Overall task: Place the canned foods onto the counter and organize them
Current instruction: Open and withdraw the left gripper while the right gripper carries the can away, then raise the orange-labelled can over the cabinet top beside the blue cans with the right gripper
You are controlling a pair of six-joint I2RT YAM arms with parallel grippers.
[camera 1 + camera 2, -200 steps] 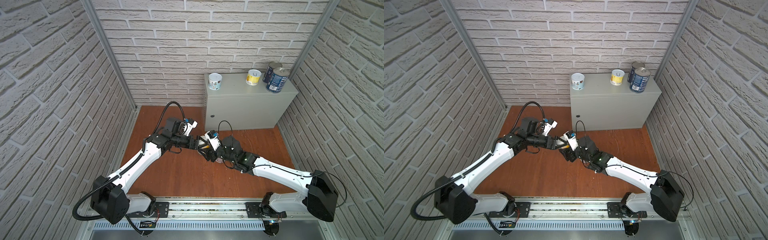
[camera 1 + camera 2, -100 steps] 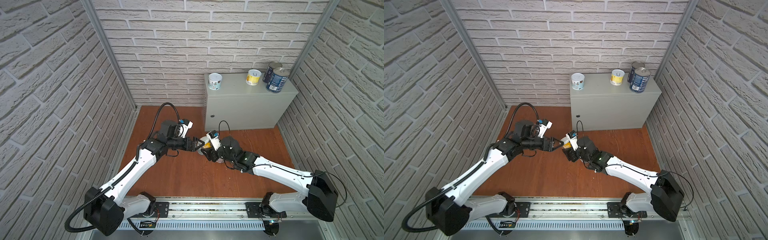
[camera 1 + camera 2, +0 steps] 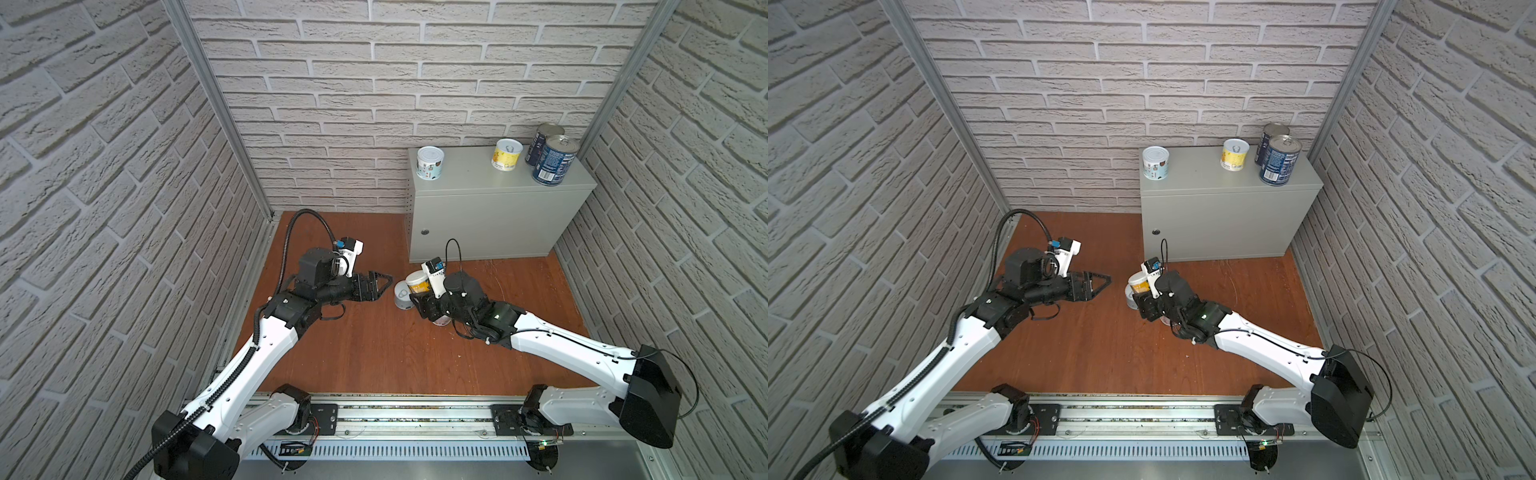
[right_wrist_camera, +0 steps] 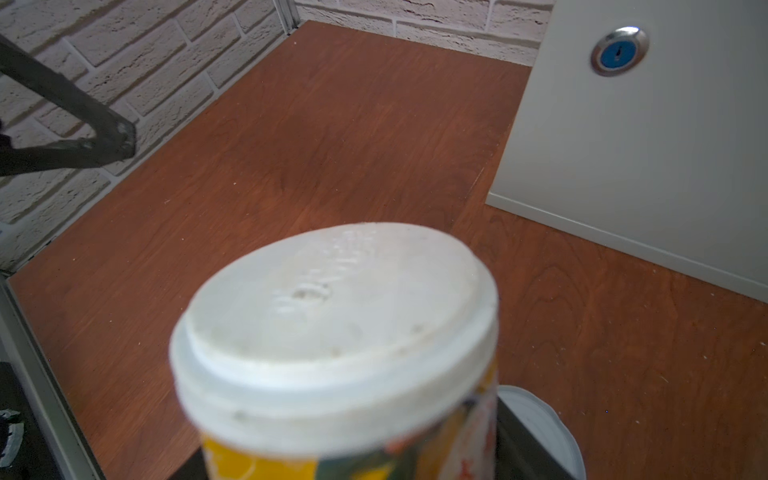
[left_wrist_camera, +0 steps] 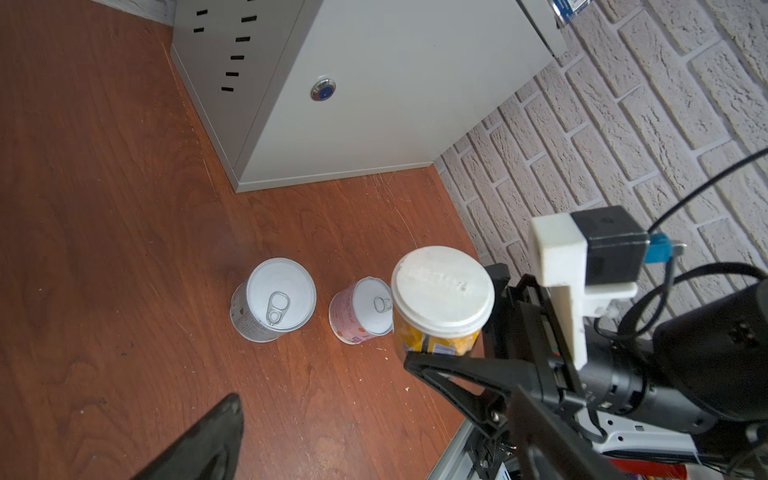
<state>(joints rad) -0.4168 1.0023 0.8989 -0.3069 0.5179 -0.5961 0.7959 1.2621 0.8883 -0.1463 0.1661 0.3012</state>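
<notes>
An orange-labelled can (image 5: pixel 442 291) with a white lid is pinched upright by the right gripper (image 3: pixel 417 296). It's lifted a bit off the wooden floor (image 3: pixel 374 353), right beside a grey can (image 5: pixel 272 299) and a pink can (image 5: pixel 361 311) standing down there. The left gripper (image 3: pixel 384 286) is spread wide nearby, nothing in it. Four cans are already parked on the counter (image 3: pixel 478 178): a white one (image 3: pixel 430 163) at the left, a yellow one (image 3: pixel 507 154) and two blue ones (image 3: pixel 555 165) toward the right.
</notes>
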